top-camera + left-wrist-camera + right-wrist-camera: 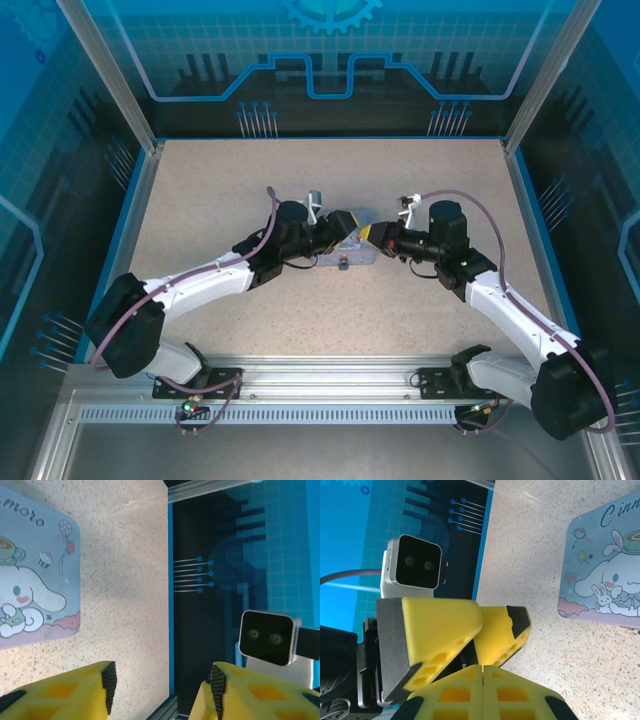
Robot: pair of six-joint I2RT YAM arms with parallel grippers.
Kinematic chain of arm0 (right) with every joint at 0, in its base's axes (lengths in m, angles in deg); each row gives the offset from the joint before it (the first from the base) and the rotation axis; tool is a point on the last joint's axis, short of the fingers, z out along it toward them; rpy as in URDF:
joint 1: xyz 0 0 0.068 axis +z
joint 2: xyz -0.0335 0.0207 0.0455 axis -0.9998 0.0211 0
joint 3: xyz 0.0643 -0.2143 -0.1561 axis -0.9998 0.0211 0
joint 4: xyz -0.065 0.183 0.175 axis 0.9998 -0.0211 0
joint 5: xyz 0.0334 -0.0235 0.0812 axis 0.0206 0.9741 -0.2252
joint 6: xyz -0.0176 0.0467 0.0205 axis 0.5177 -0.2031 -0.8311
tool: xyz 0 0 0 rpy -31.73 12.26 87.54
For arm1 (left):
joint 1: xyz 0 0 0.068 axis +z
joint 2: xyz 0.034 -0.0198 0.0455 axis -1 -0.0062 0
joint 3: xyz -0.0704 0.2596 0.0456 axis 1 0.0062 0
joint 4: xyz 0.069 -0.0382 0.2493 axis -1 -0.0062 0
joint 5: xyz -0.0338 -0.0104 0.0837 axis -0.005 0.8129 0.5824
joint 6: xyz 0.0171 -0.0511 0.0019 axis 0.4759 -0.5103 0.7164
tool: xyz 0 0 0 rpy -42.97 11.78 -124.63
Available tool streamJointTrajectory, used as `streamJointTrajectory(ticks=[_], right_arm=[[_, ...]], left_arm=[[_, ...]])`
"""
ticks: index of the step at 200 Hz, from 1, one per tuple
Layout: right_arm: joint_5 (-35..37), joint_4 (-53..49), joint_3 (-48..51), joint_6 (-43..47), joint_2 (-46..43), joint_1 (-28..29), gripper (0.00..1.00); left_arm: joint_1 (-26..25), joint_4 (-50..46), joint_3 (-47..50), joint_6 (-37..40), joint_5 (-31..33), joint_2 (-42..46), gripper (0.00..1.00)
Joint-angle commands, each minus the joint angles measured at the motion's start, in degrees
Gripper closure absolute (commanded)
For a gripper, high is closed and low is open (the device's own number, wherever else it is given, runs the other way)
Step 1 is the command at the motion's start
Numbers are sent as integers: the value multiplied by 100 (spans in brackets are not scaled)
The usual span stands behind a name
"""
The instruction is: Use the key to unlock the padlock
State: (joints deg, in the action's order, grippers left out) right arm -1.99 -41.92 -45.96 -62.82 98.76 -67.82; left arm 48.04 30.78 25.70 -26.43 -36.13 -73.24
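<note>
A small dark speck lies on the table against the near edge of the pale blue cartoon tin; it may be the padlock, but it is too small to tell. The key is hidden. My left gripper is open above bare tabletop, nothing between its black pads, and the tin lies to its left. My right gripper is shut, its yellow fingers pressed flat together with nothing showing in the seam. The two grippers meet tip to tip over the tin, left and right.
The left gripper's yellow fingers and wrist camera sit directly in front of my right fingers. The right wrist camera stands close to my left gripper. A blue rim and dark walls border the speckled table.
</note>
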Motion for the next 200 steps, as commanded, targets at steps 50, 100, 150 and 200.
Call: streamJointTrajectory(ticks=[50,100,150,200], right_arm=[[51,-296,-153,-29,243,-75,100],[50,-296,-126,-58,286,-133,100],[64,-283,-66,-93,291,-149,100],[67,-304,-26,-93,271,-202,100]], left_arm=[[-166,730,560,403,-139,208,57],[-304,1217,816,328,-87,95,63],[-376,1401,787,285,-86,-54,73],[-469,1489,831,286,8,-61,57]])
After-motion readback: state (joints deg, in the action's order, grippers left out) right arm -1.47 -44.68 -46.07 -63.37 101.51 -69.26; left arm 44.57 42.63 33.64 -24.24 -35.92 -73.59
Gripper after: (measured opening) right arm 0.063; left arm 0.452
